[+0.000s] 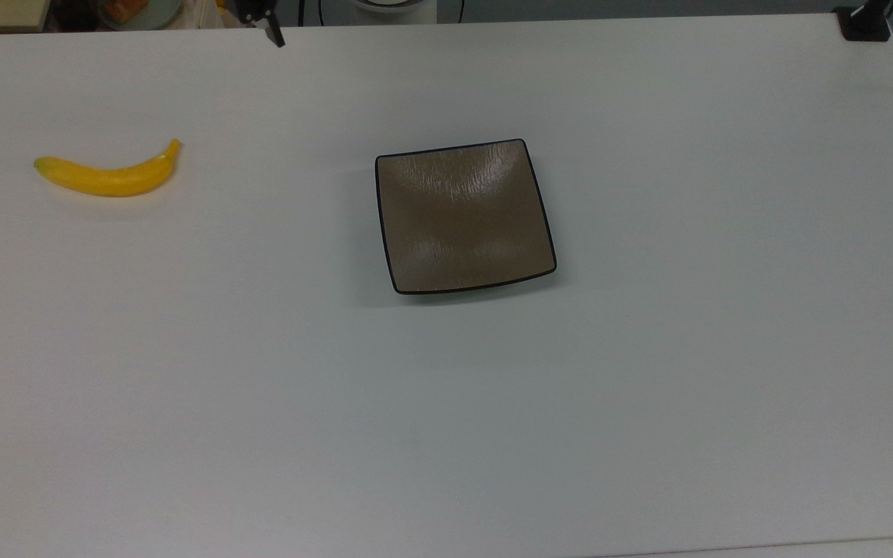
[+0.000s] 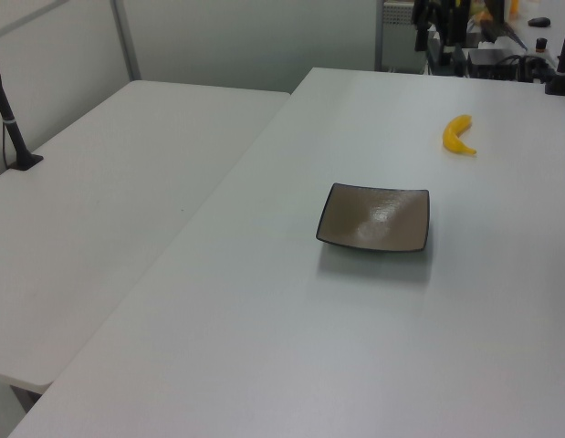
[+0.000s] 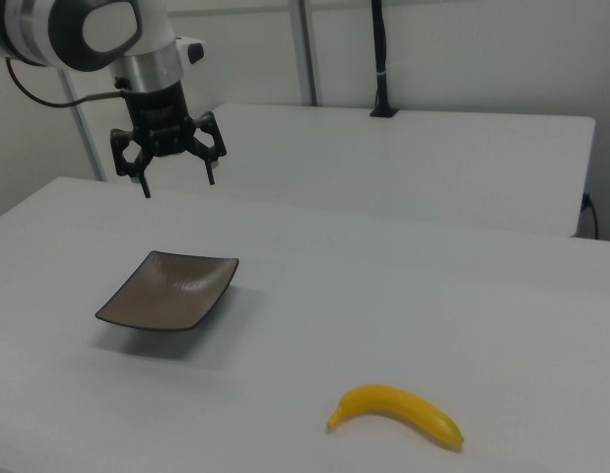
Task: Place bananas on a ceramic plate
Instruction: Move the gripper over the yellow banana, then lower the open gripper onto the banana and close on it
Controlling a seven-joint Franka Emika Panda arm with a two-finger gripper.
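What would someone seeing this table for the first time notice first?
The bright yellow banana stands out most, lying alone on the white table near the top view's left edge. Next is the square brown plate with its black rim, bare, near the table's middle and well apart from the banana. In the right view, the open gripper hangs in the air above and behind the plate.
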